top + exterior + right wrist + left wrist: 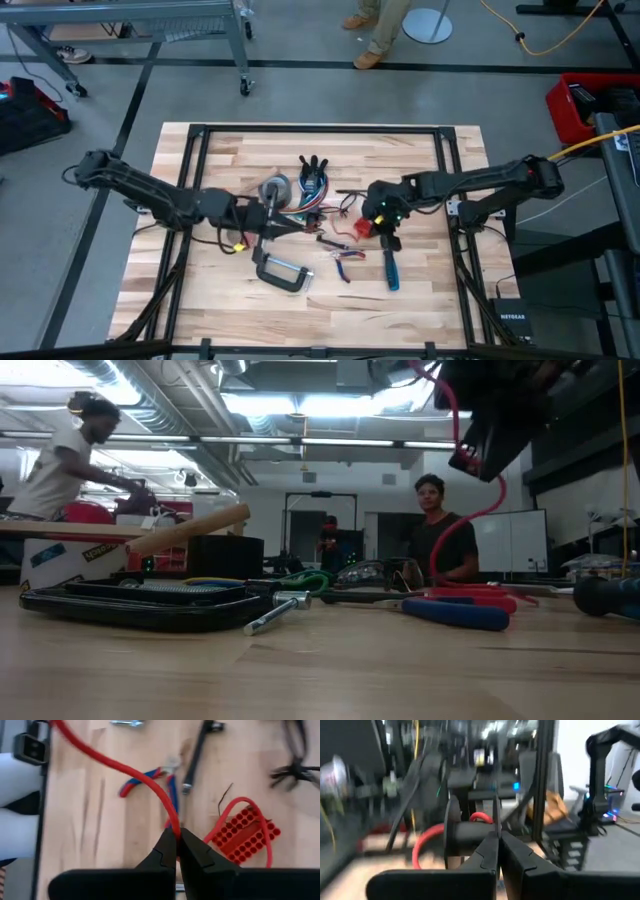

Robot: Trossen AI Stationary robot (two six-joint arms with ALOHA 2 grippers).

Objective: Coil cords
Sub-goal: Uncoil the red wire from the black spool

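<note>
- Nearest in the low view lay the bare wooden counter [320, 670], with a black C-clamp with a metal screw on one side.
- Behind it rested red-and-blue pliers [455, 608], and a wooden handle [190, 528] slanted over the clamp.
- The right gripper [178, 836] hung above the counter with its jaws clamped together on a red cord [127, 770]; from the grip the cord ran off across the boards and also curled into a loop over a red perforated block [242, 837].
- In the low view that same red cord [470, 510] drooped from the raised arm down to the counter.
- The left gripper [499, 840] had its jaws pressed together; a loop of red cord [427, 842] showed just beyond the tips, but a grip on it could not be made out.
- From above, the left gripper [262, 222] stood near the counter's middle beside a grey tape roll [274, 188].
- The other cords [312, 195], a mixed coloured tangle, lay between the two arms.
- A blue-handled screwdriver [391, 268] lay just below the right gripper [376, 212].
- Beyond the counter a seated person [445, 540] showed, and another person [60, 460] stood bent over a bench.
</note>
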